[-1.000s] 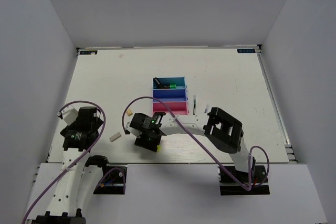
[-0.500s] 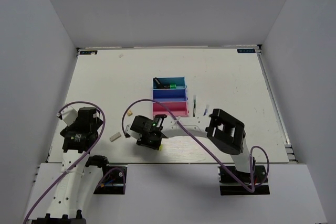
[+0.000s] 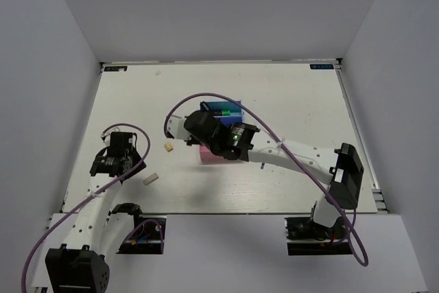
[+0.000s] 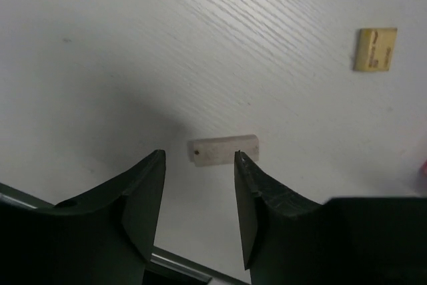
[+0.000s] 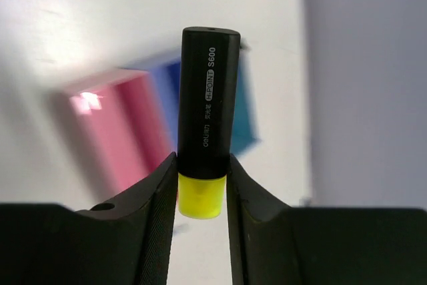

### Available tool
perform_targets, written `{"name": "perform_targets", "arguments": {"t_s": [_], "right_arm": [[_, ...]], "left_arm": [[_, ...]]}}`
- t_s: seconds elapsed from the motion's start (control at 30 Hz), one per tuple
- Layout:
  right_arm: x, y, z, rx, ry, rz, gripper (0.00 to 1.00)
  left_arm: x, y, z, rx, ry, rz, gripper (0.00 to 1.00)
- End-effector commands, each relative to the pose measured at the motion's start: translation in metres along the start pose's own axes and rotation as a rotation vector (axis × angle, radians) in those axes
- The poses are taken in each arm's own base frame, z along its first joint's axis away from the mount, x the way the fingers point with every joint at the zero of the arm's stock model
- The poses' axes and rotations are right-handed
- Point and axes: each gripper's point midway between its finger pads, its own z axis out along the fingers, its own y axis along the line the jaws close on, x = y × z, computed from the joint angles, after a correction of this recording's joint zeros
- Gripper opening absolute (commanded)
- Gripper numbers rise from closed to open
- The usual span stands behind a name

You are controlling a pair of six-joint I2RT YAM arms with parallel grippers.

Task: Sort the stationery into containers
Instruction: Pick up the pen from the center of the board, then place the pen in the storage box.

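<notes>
Descending off-centre, the left end effector (image 4: 199,159) could knock the eraser (image 4: 222,149) aside; the highlighter (image 5: 207,118), pinched near its yellow end, could pivot and miss the bins (image 5: 113,125). The left end effector is open above the eraser on the desk (image 4: 267,31); the right end effector (image 5: 202,175) grips the highlighter over the bins.

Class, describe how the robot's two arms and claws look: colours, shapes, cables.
The left arm and right arm have white links and black joint housings. A purple cable loops loosely along each. The left claw and right claw each have two black, curved fingers.
</notes>
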Motion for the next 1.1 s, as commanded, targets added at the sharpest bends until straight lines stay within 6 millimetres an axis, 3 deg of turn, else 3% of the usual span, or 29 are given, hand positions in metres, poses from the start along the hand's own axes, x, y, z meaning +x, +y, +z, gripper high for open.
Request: {"name": "perform_targets", "arguments": {"t_s": [0.0, 0.07, 0.13, 0.17, 0.33, 0.4, 0.6, 0.87, 1.07], "right_arm": [[0.028, -0.073, 0.012, 0.273, 0.12, -0.22, 0.0], [0.049, -0.095, 0.03, 0.294, 0.152, -0.234, 0.0], [0.053, -0.11, 0.04, 0.292, 0.158, -0.312, 0.0], [0.07, -0.118, 0.058, 0.272, 0.183, -0.321, 0.0], [0.081, -0.14, 0.095, 0.224, 0.146, -0.4, 0.0], [0.077, -0.152, 0.104, 0.22, 0.125, -0.391, 0.0], [0.091, -0.123, 0.125, 0.005, 0.065, -0.325, 0.0], [0.111, -0.08, 0.135, -0.198, 0.061, -0.251, 0.0], [0.122, -0.071, 0.149, -0.227, 0.076, -0.244, 0.0]], "left_arm": [[0.001, -0.027, -0.005, 0.14, 0.057, 0.08, 0.57], [0.007, -0.03, -0.003, 0.152, 0.094, 0.1, 0.61], [0.008, -0.032, -0.003, 0.159, 0.104, 0.112, 0.62], [0.008, -0.033, -0.003, 0.16, 0.106, 0.113, 0.63], [0.011, -0.032, -0.003, 0.162, 0.111, 0.117, 0.65], [0.01, -0.033, -0.003, 0.166, 0.111, 0.115, 0.66], [0.012, -0.035, -0.003, 0.177, 0.121, 0.117, 0.67], [0.013, -0.037, -0.003, 0.19, 0.126, 0.121, 0.7], [0.014, -0.038, -0.002, 0.19, 0.134, 0.121, 0.7]]}}
